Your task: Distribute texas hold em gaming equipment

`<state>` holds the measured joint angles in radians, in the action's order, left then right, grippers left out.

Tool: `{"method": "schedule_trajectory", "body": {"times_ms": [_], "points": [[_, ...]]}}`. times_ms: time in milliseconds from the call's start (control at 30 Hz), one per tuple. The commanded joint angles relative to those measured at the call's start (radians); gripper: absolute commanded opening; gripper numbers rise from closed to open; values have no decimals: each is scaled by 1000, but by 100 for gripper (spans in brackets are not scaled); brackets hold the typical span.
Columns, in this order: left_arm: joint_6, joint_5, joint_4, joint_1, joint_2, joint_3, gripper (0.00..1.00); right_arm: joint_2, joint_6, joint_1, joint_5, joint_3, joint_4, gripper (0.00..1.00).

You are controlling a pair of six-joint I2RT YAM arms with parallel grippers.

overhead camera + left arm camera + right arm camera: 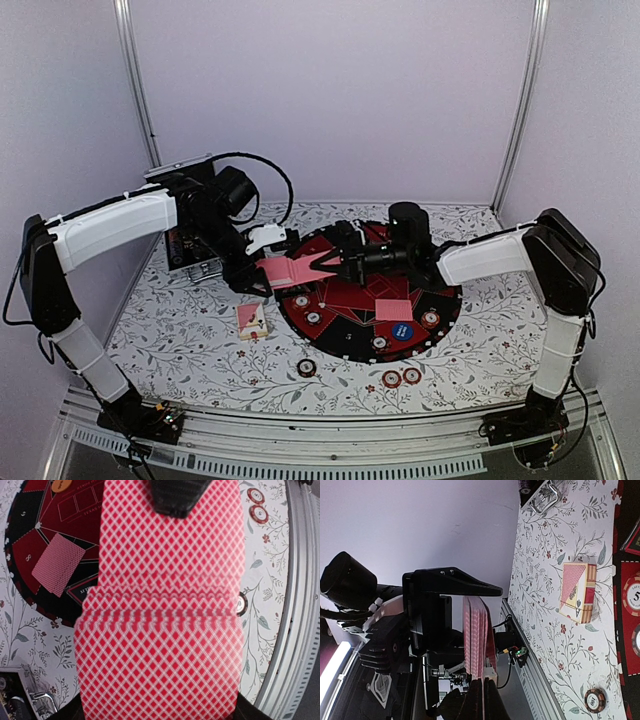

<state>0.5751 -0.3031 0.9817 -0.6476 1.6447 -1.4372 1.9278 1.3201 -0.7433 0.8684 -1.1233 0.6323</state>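
My left gripper (266, 276) is shut on a deck of pink-backed cards (285, 272), held above the left edge of the round black-and-red mat (340, 345). The deck fills the left wrist view (160, 660). The top card (170, 550) is slid forward. My right gripper (330, 265) is shut on its far edge, and a fingertip (177, 497) shows there. In the right wrist view my right gripper (483, 681) pinches one card of the edge-on deck (476, 635). One card (393, 308) lies face down on the mat, with a blue button (402, 330) and several chips (313, 317).
A card box (252, 320) lies on the floral cloth left of the mat. Three chips (392, 379) lie near the front edge. An orange button (62, 485) sits on the mat. The black case (190, 240) stands at the back left. A metal rail (330, 435) runs along the near edge.
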Motion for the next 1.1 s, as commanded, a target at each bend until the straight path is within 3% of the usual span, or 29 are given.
{"method": "schedule_trajectory", "body": {"times_ms": [0, 400, 800, 1067], "points": [[6, 2, -9, 6, -20, -7, 0, -73, -22, 27, 39, 36, -12, 0], [5, 0, -5, 6, -22, -7, 0, -214, -99, 132, 47, 259, -88, 1], [2, -7, 5, 6, -18, -14, 0, -162, -64, 83, 36, 200, -34, 0], [1, -14, 6, 6, -25, -8, 0, -210, -132, 153, 28, 364, -88, 0]]}}
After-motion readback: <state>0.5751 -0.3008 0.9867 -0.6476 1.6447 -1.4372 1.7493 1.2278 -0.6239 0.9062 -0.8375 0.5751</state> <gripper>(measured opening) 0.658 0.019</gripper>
